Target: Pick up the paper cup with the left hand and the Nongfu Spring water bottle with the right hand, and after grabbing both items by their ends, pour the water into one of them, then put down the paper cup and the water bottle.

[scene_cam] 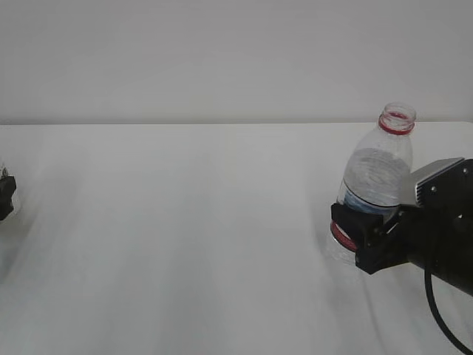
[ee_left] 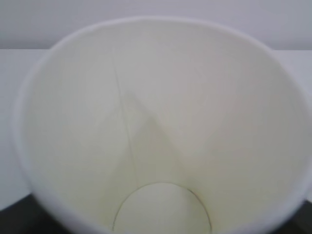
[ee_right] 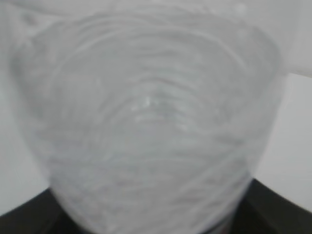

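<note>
The Nongfu Spring water bottle [scene_cam: 375, 177] stands at the right, nearly upright and uncapped, with a red neck ring. My right hand [scene_cam: 347, 229] is shut on its lower part, at the label. In the right wrist view the ribbed clear bottle [ee_right: 146, 126] fills the frame as a blur and covers the jaws. The water level cannot be made out. The paper cup [ee_left: 161, 122] fills the left wrist view, seen from its mouth down to its round bottom. It hides the jaws. Only a black sliver of my left hand [scene_cam: 4, 196] shows at the left edge of the exterior view.
The white table [scene_cam: 192, 244] runs back to a plain pale wall. A black cable [scene_cam: 443, 318] hangs below the right arm's housing at the lower right.
</note>
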Robot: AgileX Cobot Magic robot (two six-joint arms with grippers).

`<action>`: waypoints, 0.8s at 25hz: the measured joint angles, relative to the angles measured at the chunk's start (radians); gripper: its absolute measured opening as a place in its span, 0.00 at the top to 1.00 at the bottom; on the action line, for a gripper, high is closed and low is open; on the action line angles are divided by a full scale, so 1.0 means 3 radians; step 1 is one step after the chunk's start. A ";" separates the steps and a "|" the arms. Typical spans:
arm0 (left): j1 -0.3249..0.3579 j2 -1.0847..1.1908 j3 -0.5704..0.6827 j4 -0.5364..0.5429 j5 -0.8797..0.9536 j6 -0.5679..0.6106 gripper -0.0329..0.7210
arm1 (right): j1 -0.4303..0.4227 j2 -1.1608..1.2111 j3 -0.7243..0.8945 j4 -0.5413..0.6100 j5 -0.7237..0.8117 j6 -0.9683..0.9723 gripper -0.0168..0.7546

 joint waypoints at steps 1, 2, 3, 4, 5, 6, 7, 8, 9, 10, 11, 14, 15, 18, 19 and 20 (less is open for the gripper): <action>0.0000 0.0000 0.0000 0.0009 0.0000 0.0000 0.20 | 0.0000 0.0000 0.0000 0.0000 0.0000 0.0000 0.35; 0.0000 0.0000 0.0000 0.0041 0.0000 0.0000 0.21 | 0.0000 0.0000 0.0000 -0.0005 0.0000 0.0000 0.35; 0.0000 0.0000 0.0000 0.0070 0.0000 0.0000 0.22 | 0.0000 0.0000 0.0000 -0.0005 0.0000 0.0000 0.35; 0.0000 0.0000 0.0000 0.0114 -0.0002 0.0000 0.23 | 0.0000 0.0000 0.0000 -0.0005 0.0000 0.0000 0.35; 0.0000 0.0000 0.0000 0.0156 -0.0002 0.0000 0.23 | 0.0000 0.0000 0.0000 -0.0005 0.0000 0.0000 0.35; 0.0000 0.0000 0.0000 0.0186 -0.0008 0.0000 0.23 | 0.0000 0.0000 0.0000 -0.0005 0.0000 0.0000 0.35; 0.0000 0.0000 0.0000 0.0231 -0.0008 0.0000 0.23 | 0.0000 0.0000 0.0000 -0.0005 0.0000 0.0000 0.35; 0.0000 0.0000 0.0000 0.0265 -0.0010 -0.0007 0.23 | 0.0000 0.0000 0.0000 -0.0005 0.0000 0.0000 0.35; 0.0000 0.0000 0.0015 0.0300 -0.0021 -0.0014 0.23 | 0.0000 0.0000 0.0000 -0.0005 0.0000 0.0000 0.35; 0.0000 0.0000 0.0031 0.0334 -0.0033 -0.0038 0.23 | 0.0000 0.0000 0.0000 -0.0005 0.0000 0.0000 0.35; 0.0000 -0.0006 0.0056 0.0375 -0.0037 -0.0058 0.23 | 0.0000 0.0000 0.0000 -0.0005 0.0000 0.0000 0.35; 0.0000 -0.0095 0.0163 0.0490 -0.0030 -0.0090 0.23 | 0.0000 0.0000 0.0000 -0.0005 0.0000 0.0000 0.35; 0.0000 -0.0124 0.0203 0.0522 -0.0021 -0.0096 0.23 | 0.0000 0.0000 0.0000 -0.0005 0.0000 0.0000 0.35; 0.0000 -0.0224 0.0302 0.0564 -0.0013 -0.0103 0.22 | 0.0000 0.0000 0.0000 -0.0005 0.0000 0.0000 0.35; 0.0000 -0.0262 0.0334 0.0570 -0.0013 -0.0102 0.21 | 0.0000 0.0000 0.0000 -0.0005 0.0000 0.0000 0.35; 0.0000 -0.0303 0.0355 0.0570 -0.0013 -0.0102 0.21 | 0.0000 0.0000 0.0000 -0.0005 0.0000 0.0000 0.35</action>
